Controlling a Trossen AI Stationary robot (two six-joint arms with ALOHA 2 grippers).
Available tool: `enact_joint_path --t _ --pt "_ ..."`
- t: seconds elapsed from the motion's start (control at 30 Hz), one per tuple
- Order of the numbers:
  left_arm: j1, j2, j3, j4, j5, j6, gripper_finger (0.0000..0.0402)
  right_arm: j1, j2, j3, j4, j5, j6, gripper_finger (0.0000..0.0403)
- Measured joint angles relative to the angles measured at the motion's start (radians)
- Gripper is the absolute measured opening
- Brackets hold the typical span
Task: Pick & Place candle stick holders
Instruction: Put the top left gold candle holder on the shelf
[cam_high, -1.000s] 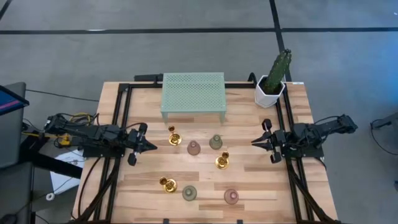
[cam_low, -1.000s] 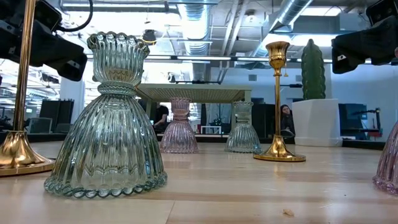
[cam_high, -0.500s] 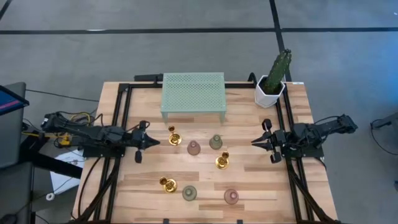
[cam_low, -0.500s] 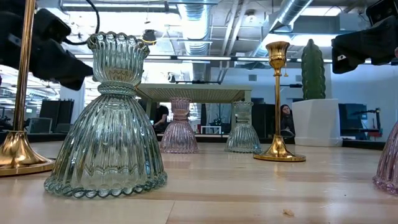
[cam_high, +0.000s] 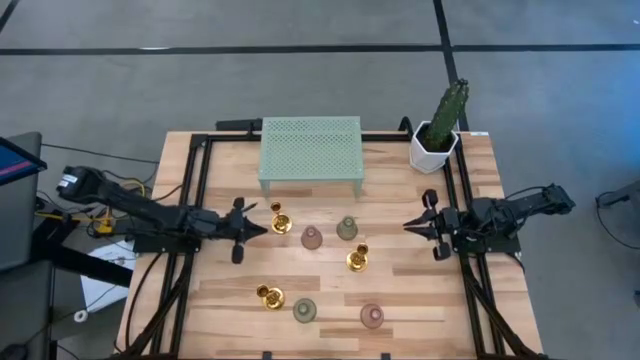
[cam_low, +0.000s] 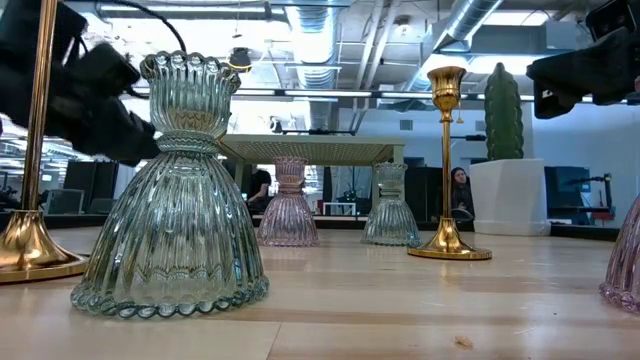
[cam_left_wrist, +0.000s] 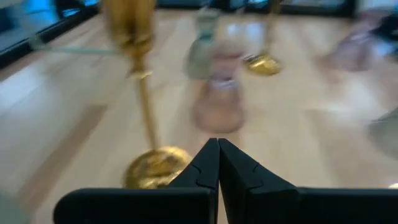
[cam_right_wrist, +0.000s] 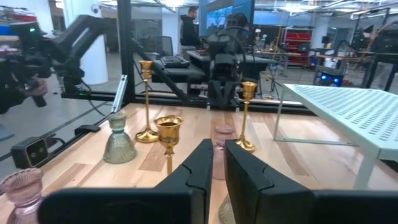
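The left pincer (cam_high: 262, 229), fingers pressed together and empty, sits low over the worktop (cam_high: 400, 300), and the nearest gold holder (cam_high: 279, 218) stands upright just beyond its tip, toward the stand (cam_high: 310, 148). A pink holder (cam_high: 312, 237) and green holder (cam_high: 347, 228) crowd close behind it. The right pincer (cam_high: 408, 226), nearly closed and empty, waits further off, well apart from that holder.

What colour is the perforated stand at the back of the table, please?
Mint green; the stand shows best in the high view.
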Motion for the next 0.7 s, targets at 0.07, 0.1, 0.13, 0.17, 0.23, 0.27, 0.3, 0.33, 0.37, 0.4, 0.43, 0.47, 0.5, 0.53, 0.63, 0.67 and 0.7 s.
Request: enact_joint_path --t 0.07,0.1,0.13,0.17,0.23,0.27,0.3,0.33,0.37,0.4,0.43,0.47,0.5,0.53,0.63,0.67,0.7 --pt "0.000 0.064 0.000 0.033 -0.081 0.000 0.0004 0.000 0.000 0.000 0.000 0.000 0.000 0.0033" --pt "0.000 0.092 0.000 0.057 -0.116 0.000 0.0004 0.000 0.000 0.000 0.000 0.001 0.000 0.0033" --pt "0.000 0.119 0.000 0.086 -0.140 0.000 0.0004 0.000 0.000 0.000 0.000 0.001 0.000 0.0033" --pt "0.000 0.143 0.000 0.120 -0.150 0.001 0.0004 0.000 0.000 0.000 0.000 0.001 0.000 0.0033" --pt "0.000 0.187 0.000 0.188 -0.151 0.009 0.0004 0.000 0.000 0.000 0.000 0.001 0.000 0.0032" --pt "0.000 0.206 0.000 0.209 -0.151 0.009 0.0004 0.000 0.000 0.000 0.000 0.002 0.000 0.0031" --pt "0.000 0.223 0.000 0.223 -0.151 0.009 0.0004 0.000 0.000 0.000 0.000 0.002 0.000 0.0030" --pt "0.000 0.238 0.000 0.231 -0.151 0.008 0.0004 0.000 0.000 0.000 0.000 0.003 0.000 0.0028" --pt "0.000 0.251 0.000 0.232 -0.151 0.005 0.0004 0.000 0.000 0.000 0.000 0.002 0.000 0.0026" --pt "0.000 0.263 0.000 0.232 -0.151 -0.004 0.0004 0.000 0.000 0.000 0.000 0.003 0.000 0.0024" --pt "0.000 0.276 0.000 0.233 -0.151 -0.017 0.0004 0.000 0.000 0.000 0.000 0.003 0.000 0.0021" --pt "0.000 0.286 0.000 0.233 -0.152 -0.027 0.0004 0.000 0.000 0.000 0.000 0.003 0.000 0.0019" --pt "0.000 0.296 0.000 0.235 -0.152 -0.037 0.0004 0.000 0.000 0.000 0.000 0.003 0.000 0.0016" --pt "0.000 0.305 0.000 0.236 -0.152 -0.040 0.0004 0.000 0.000 0.000 0.000 0.003 0.000 0.0014" --pt "0.000 0.326 0.000 0.239 -0.152 -0.041 0.0004 0.000 0.000 0.000 0.000 0.003 0.000 0.0009" --pt "0.000 0.331 0.000 0.243 -0.153 -0.041 0.0006 0.000 0.000 0.000 0.000 0.002 0.000 0.0008" --pt "0.000 0.335 0.000 0.246 -0.153 -0.042 0.0009 0.000 0.000 0.000 0.000 0.003 0.000 0.0008"
